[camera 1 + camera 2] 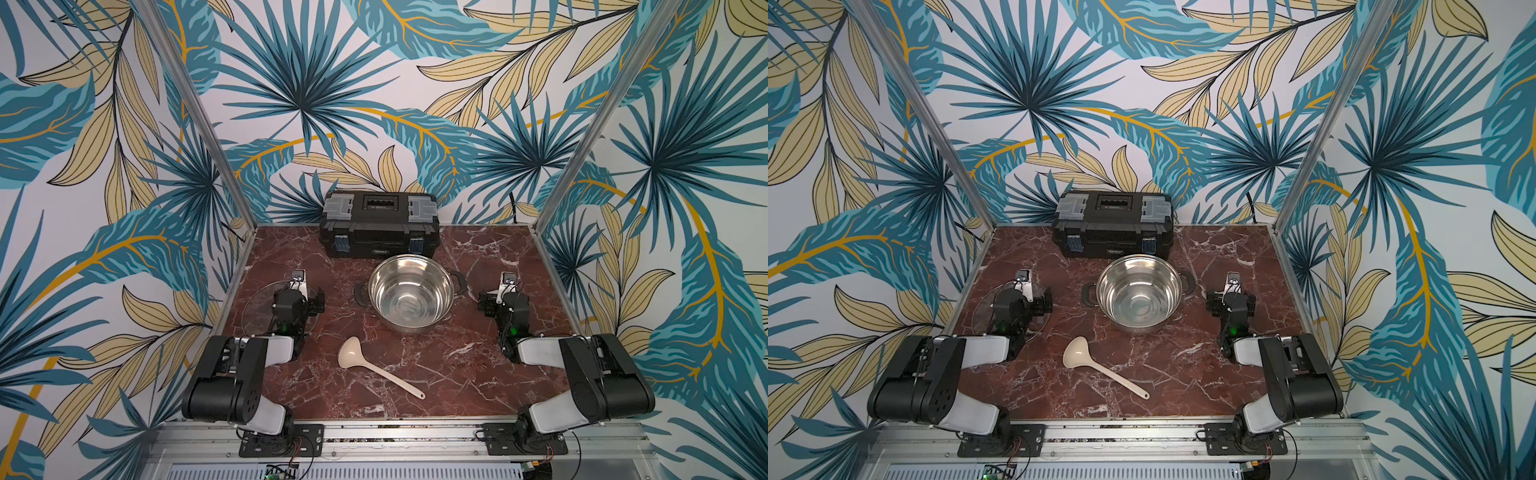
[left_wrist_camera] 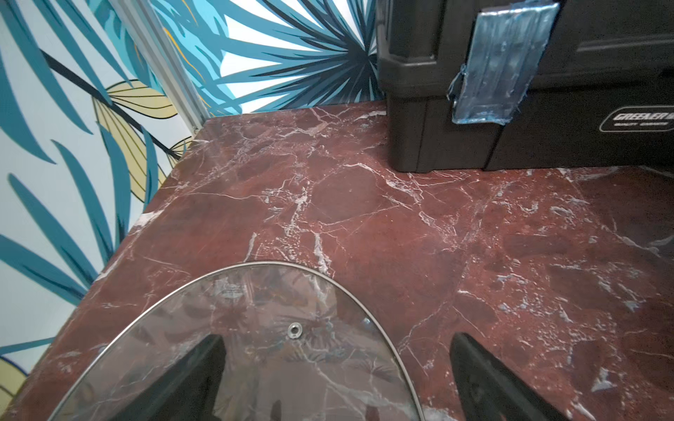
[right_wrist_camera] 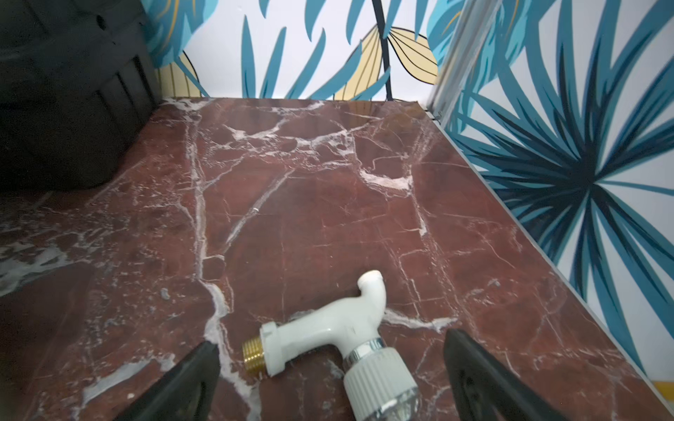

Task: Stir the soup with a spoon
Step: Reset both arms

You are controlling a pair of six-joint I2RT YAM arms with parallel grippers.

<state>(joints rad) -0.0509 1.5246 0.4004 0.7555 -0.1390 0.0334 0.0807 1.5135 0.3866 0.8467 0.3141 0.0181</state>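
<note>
The table (image 1: pixel 478 361), surfaced in red-brown marble with white veins, is being enclosed on three sides by walls (image 1: pixel 374 83) papered with teal and yellow leaves. Its far corners are being marked by two aluminium posts (image 1: pixel 199 112).

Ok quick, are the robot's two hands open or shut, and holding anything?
Left gripper: open, holding nothing, above the glass lid.
Right gripper: open, holding nothing, above the white tap fitting.

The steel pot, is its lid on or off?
Off. In a top view the pot stands uncovered, shiny inside showing; the glass lid lies flat on the table apart from it.
</note>
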